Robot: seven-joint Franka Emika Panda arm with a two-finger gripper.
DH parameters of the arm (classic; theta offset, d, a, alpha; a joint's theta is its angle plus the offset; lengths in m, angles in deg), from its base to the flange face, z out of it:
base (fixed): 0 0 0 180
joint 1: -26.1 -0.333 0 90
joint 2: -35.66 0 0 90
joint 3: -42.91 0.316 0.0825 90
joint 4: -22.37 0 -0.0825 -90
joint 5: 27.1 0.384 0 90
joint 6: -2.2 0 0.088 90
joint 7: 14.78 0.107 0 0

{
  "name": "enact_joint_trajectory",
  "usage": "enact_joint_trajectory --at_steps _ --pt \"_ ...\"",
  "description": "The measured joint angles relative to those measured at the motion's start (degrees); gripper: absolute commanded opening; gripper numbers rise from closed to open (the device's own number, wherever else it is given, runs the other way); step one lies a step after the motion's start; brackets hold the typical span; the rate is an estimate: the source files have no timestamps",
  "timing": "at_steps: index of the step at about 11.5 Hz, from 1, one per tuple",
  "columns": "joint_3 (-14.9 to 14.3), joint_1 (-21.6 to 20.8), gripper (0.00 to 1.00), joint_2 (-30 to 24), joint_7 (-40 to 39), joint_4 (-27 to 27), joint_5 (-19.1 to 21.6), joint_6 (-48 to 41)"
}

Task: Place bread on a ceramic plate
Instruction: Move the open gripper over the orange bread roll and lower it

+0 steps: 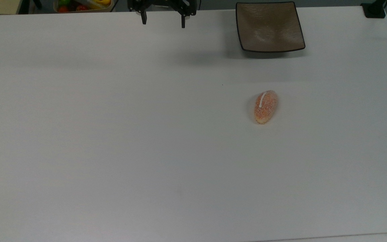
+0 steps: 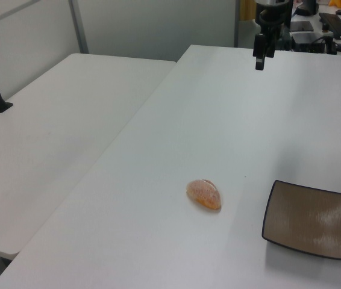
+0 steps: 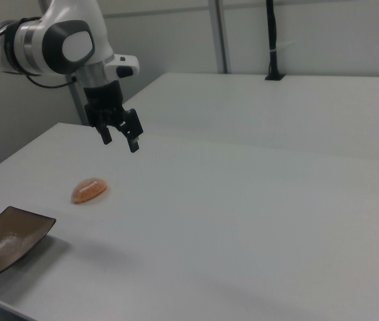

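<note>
The bread (image 1: pixel 265 107) is seen lying on the counter (image 1: pixel 113 134), apart from the ceramic plate (image 1: pixel 269 27). The end effector (image 1: pixel 163 21) is held spread and empty, high above. It should be lowered squarely across the bun's narrow width.

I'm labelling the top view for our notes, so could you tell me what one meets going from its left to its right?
A box of colourful fruit at the top edge → the open gripper → the bread → the ceramic plate → a black clamp base at the table's far corner.
</note>
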Motion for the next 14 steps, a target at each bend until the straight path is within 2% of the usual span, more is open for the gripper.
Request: enact_joint_trajectory --at_steps 11,14 --pt "0.3 -0.4 1.0 0.3 0.0 0.0 0.2 1.0" --pt "0.5 -0.8 1.0 1.1 2.2 0.0 3.6 1.0"
